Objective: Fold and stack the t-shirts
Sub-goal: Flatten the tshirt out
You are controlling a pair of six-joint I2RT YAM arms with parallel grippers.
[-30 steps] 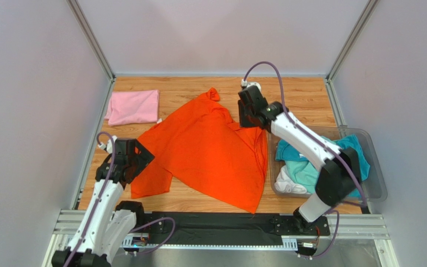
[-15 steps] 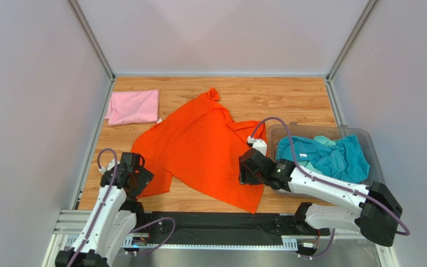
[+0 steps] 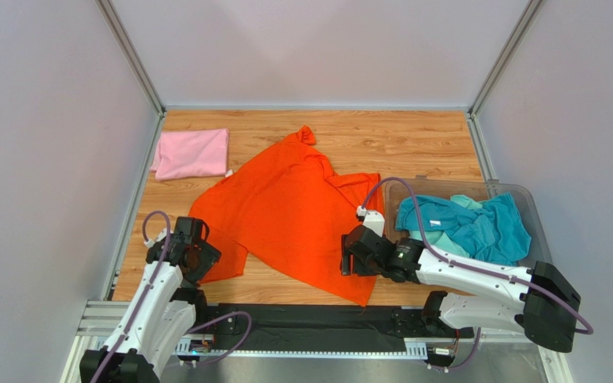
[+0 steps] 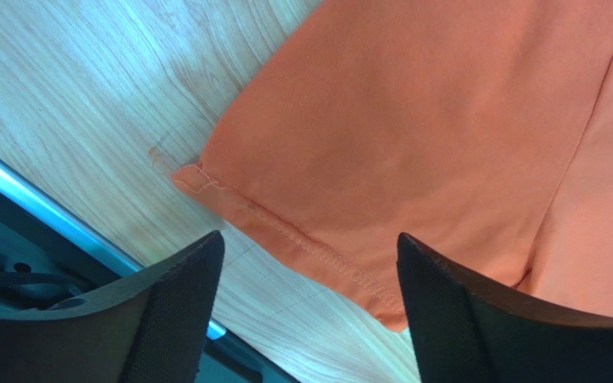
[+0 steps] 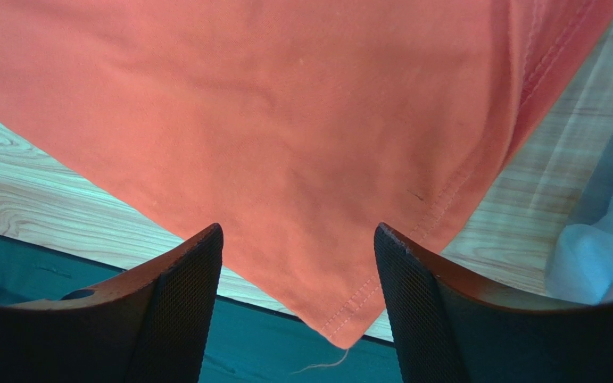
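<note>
The left gripper (image 3: 195, 257), jaws apart, is above the near-left hem corner of the orange shirt (image 3: 286, 207). The shirt lies spread on the wooden table (image 3: 414, 144), its long axis diagonal from far middle to near right. The right gripper (image 3: 355, 260), jaws also apart, is over its pointed near-right corner.

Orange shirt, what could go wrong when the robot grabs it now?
The open right gripper hovers over a corner of the orange shirt that reaches past the table edge; it could pinch air or slip off. The open left gripper sits over a sleeve hem, so pulling might bunch the shirt rather than flatten it.
</note>
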